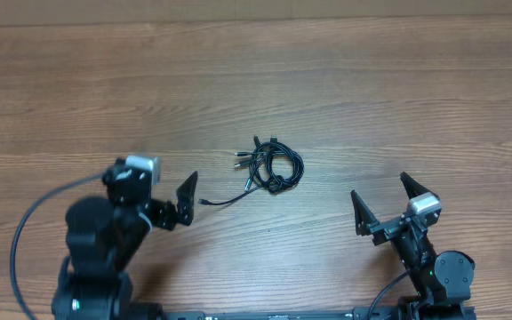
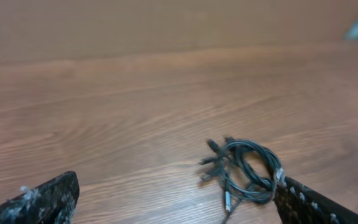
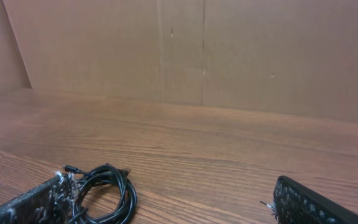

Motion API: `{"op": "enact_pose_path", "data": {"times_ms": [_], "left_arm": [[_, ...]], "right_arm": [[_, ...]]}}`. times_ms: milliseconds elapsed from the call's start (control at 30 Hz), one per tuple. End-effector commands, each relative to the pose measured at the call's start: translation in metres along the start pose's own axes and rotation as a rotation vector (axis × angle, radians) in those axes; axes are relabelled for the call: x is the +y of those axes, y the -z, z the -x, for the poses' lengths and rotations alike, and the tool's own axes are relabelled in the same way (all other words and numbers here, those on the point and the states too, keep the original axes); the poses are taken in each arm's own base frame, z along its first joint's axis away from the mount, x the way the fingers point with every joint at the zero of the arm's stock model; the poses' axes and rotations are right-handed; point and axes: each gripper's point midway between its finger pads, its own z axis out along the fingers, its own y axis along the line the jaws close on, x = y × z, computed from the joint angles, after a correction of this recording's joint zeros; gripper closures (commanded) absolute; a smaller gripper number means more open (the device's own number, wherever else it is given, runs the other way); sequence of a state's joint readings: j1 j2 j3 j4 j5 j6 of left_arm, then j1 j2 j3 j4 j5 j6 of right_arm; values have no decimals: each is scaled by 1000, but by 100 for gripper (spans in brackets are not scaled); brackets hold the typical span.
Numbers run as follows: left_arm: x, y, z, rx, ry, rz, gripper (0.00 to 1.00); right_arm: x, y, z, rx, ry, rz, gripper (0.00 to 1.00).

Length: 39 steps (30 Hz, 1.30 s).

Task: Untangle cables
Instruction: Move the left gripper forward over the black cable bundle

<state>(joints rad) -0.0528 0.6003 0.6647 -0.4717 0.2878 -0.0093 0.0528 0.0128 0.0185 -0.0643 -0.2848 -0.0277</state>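
The left gripper (image 2: 176,183) and the right gripper (image 1: 379,187) both stand fully open and hold nothing. The cables (image 1: 271,166) lie as one knotted bundle on the counter (image 1: 372,80), ahead of both grippers and between them, nearer the left gripper's right finger.

Procedure, as I judge it: I first secure two separate points on the bundle. I close the left gripper on the loose strand (image 1: 225,199) that trails toward it, and the right gripper on the outer loop of the coil. I then draw them apart slowly and stop if the knot tightens.

The overhead view alone shows the trailing strand's full run and both grippers' standoff. The left wrist view resolves the plug ends (image 2: 211,163) fanning from the bundle's left side. The right wrist view shows the coil's rounded loops and a plug end beside its left finger (image 3: 33,202).
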Motion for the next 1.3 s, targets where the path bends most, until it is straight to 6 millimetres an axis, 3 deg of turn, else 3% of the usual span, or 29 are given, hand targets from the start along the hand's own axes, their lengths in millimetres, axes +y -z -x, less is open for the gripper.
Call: {"op": "enact_pose_path", "data": {"times_ms": [0,367,567,800,967,1267], "left_arm": [[-19,-10,20,41,-43,-124,0],[-38,-56,26,319,-152,-310,0],[-57,-87,26,458,-213,-375,0],[-86,-127,19,568,-429,-420,0],[-108,-150,0,598,-559,-502,0],[-115,-186,-56,734,-603,-528,0]], "right_arm": [[0,0,-2,-5,8,0,0],[0,0,-2,-5,8,0,0],[0,0,-2,-5,8,0,0],[0,0,-2,-5,8,0,0],[0,0,-2,-5,8,0,0],[0,0,-2,-5,8,0,0]]}}
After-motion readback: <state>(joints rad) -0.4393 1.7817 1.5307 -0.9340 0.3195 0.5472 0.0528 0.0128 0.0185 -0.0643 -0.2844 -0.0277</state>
